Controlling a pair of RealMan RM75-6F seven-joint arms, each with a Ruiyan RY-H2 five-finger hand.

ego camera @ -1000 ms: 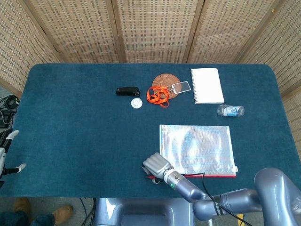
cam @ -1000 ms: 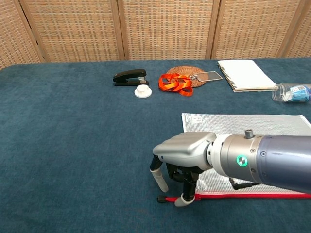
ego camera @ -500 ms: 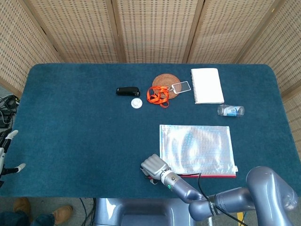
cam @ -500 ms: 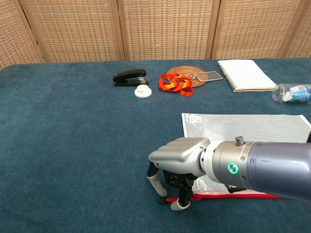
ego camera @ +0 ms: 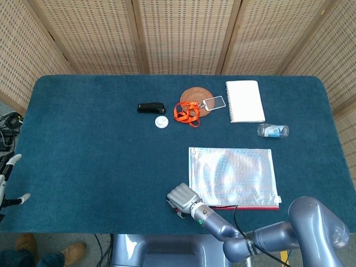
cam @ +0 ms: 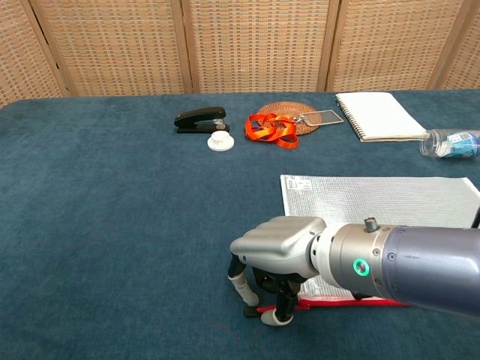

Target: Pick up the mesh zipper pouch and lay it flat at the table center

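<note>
Since the earlier frames, right hand (cam: 274, 259) has drawn back and lowered; fingers (cam: 241, 289) pinch the red zipper edge of the pouch (cam: 375, 202). Left hand (ego camera: 6, 181) hangs released.

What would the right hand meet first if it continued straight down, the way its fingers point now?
Probably the red zipper edge of the mesh zipper pouch: the right hand points its fingertips down at that near left corner. Whether they already touch it or the table is unclear.

No legible text, not even on the mesh zipper pouch (cam: 375, 201) label
</note>
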